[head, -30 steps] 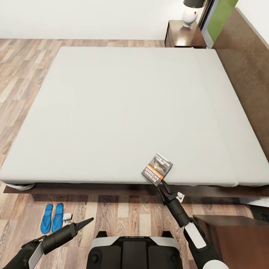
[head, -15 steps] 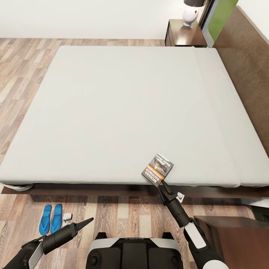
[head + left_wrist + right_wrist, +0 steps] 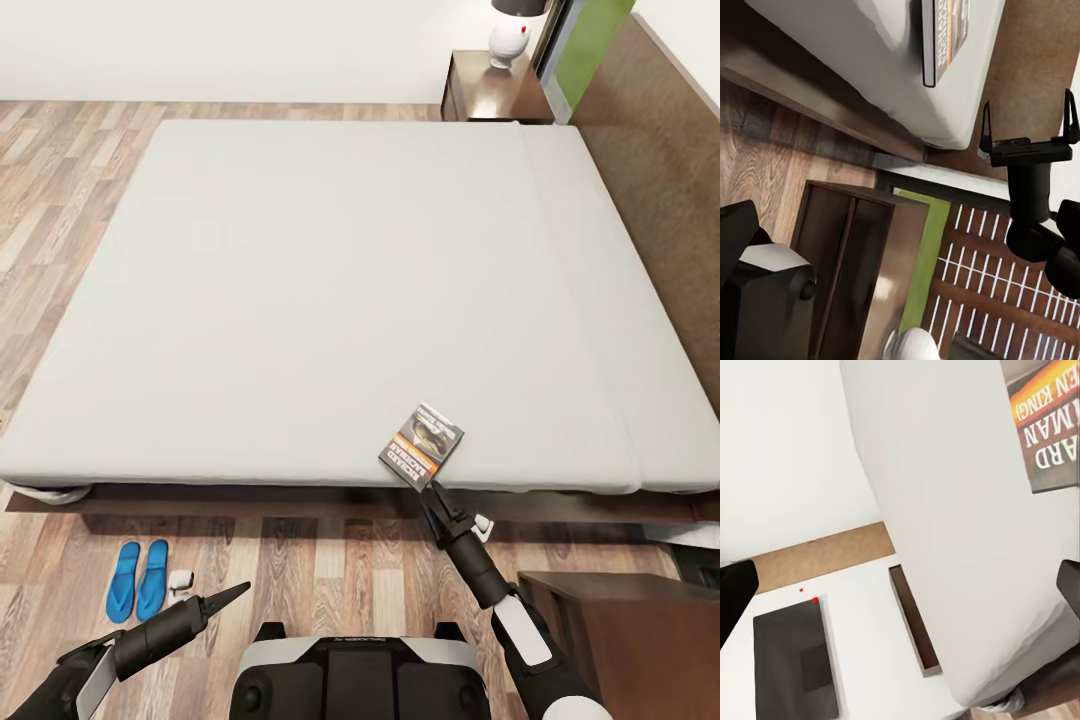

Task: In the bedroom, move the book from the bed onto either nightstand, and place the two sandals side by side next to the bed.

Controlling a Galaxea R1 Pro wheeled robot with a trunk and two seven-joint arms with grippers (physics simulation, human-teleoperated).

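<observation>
Book flat on the bed, at the mattress edge nearest the robot, toward the headboard end, corner about level with the edge. Thin paperback: likely light, somewhat flexible, glossy cover probably slick. Best hold judged to be that edge-side corner, 1 finger above and 1 below; little thickness to bite, so likely to slip or tilt if pinched shallow.

Right claw just beside that corner of the book, fingers wide apart, not pinching; touching or not, cannot tell. Left claw over the floor on the robot's side of the bed, fingers wide apart, holding nothing.

2 sandals side by side on the floor just off the bed's foot-end corner.

Head view alone gives the sandals, plus a nightstand beside the headboard at the bed's far side. Left wrist view adds the book's edge-on thickness. Right wrist view adds cover lettering up close.
</observation>
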